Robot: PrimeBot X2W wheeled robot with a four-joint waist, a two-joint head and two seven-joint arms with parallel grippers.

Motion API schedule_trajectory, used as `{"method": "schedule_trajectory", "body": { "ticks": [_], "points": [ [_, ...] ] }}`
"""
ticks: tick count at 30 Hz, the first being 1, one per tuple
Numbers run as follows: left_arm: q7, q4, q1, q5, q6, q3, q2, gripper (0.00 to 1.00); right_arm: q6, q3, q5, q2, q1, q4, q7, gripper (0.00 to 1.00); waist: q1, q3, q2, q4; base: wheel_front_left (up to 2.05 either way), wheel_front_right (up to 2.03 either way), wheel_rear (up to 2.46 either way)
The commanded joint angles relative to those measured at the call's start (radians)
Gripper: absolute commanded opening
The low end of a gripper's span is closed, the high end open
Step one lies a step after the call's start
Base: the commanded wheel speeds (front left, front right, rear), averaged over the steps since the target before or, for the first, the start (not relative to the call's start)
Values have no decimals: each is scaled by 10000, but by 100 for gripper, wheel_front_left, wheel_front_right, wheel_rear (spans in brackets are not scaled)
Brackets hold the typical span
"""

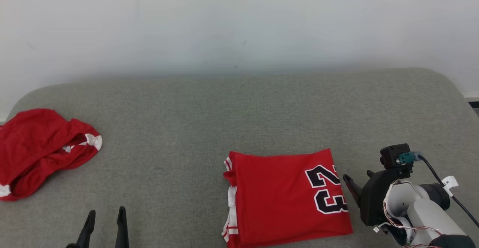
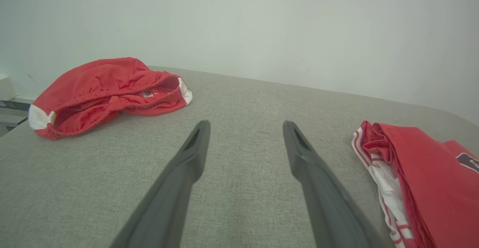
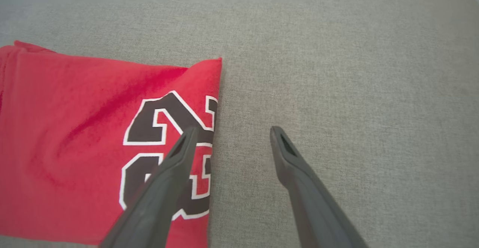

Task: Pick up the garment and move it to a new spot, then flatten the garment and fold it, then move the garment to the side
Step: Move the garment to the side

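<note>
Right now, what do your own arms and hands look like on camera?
Left hand and right hand each have two long, tapering dark grey fingers, slotted near the tips. The right's black base joins a white and grey forearm. A black camera block there carries a teal plug, a black cable and a white tag; thin red and white wires show below.

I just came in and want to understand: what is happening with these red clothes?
A two-armed robot works at a grey padded surface. A red jersey lies folded there, number 23 up. The right pincer is open at its right edge, holding nothing. The left pincer, also open, is over bare surface. A crumpled red garment lies apart, far left.
</note>
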Motion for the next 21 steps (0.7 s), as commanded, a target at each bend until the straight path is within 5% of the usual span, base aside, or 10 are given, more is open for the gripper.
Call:
{"method": "schedule_trajectory", "body": {
  "ticks": [1, 19, 20, 21],
  "points": [
    [-1, -47, -181, -103, -35, -34, 3, 100, -24, 48, 119, 8, -136, 36, 201, 100, -1, 314, -1, 327, 0, 0, 0],
    [0, -211, -601, -203, 40, -381, -60, 100, -24, -819, -260, 786, -284, 1301, 2248, 100, -1, 1127, -1, 1249, 0, 0, 0],
    [-1, -217, -600, -208, 53, -382, -62, 100, -24, -791, -333, 768, -269, 1269, 2305, 84, -1, 1154, -1, 1251, 0, 0, 0],
    [-1, -228, -611, -207, 64, -389, -64, 100, -24, -802, -431, 699, -280, 1247, 2332, 45, -1, 1183, -1, 1246, 0, 0, 0]
  ]
}}
